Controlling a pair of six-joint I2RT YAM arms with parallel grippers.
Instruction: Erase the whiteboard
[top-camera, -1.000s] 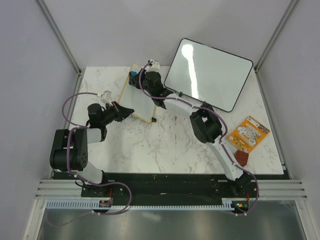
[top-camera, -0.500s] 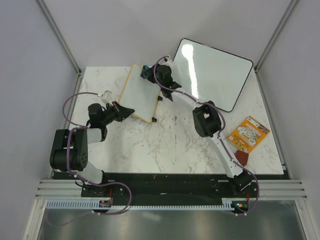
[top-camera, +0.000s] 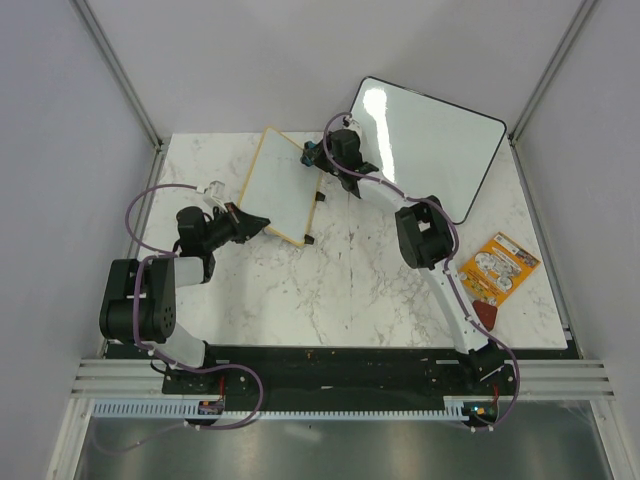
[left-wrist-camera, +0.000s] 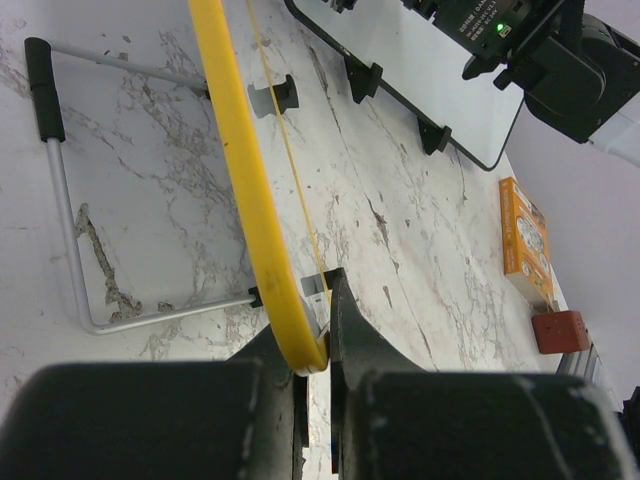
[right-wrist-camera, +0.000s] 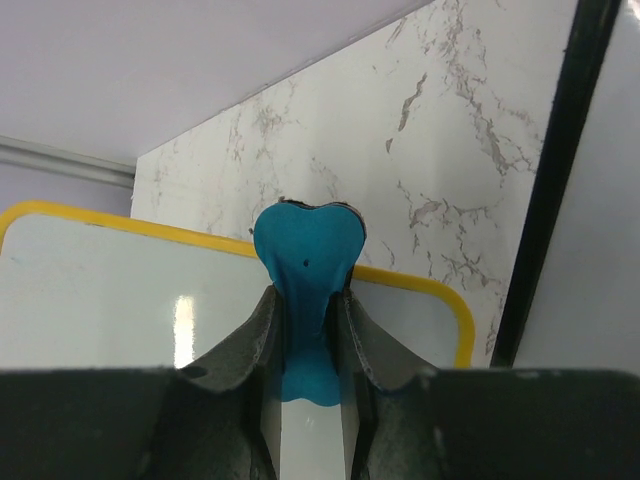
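Left wrist | whiteboard (left-wrist-camera: 238, 180) corner between left jaws (right jaws grip eraser (right-wrist-camera: 305, 250))

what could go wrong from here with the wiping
1. The left gripper pinches the whiteboard only at one corner of its yellow frame, so a wiping push may pivot it or pull it loose.
2. The right gripper holds the blue eraser at the far edge near a corner, close to the larger black-framed board. A stroke may run off the edge and bump that board.
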